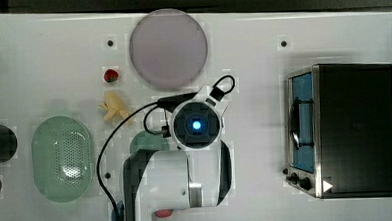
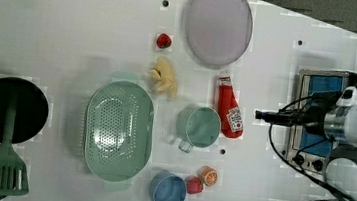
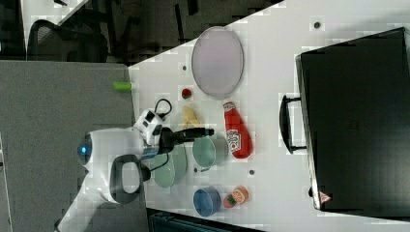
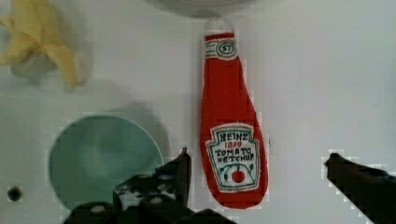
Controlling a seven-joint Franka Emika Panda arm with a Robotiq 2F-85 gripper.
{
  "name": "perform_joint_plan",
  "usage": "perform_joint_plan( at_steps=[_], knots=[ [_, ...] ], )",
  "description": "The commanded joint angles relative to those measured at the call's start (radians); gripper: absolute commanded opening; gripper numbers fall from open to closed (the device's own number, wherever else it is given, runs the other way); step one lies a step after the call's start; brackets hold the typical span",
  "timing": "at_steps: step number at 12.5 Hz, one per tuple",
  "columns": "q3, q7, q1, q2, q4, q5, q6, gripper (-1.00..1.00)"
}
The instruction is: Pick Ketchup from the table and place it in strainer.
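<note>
Ketchup [image 4: 232, 135] flat on bench [image 4: 327, 84], looks light, soft and stitched, likely squashy; best pinched across the labelled belly; gripper [image 4: 258, 170] spread wide, empty, straddling it.

In the left view, the Ketchup [image 2: 229, 107] is laid flat on the table [image 2: 73, 29], just right of the cup [image 2: 199, 127]. The strainer [image 2: 119, 130] is placed left of the cup, the banana [image 2: 165, 77] above both, the bowl [image 2: 168, 191] below.
</note>
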Motion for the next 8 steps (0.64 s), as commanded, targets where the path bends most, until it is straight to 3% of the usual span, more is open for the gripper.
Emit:
perform_joint_plan(
  at_steps=[1, 8],
  knots=[
    [0.002, -0.060, -0.006, 0.058, -0.042, -0.006, 0.056, 1.00],
    [0.000, -0.060, -0.004, 0.265, -0.042, -0.020, 0.267, 1.00]
  ],
)
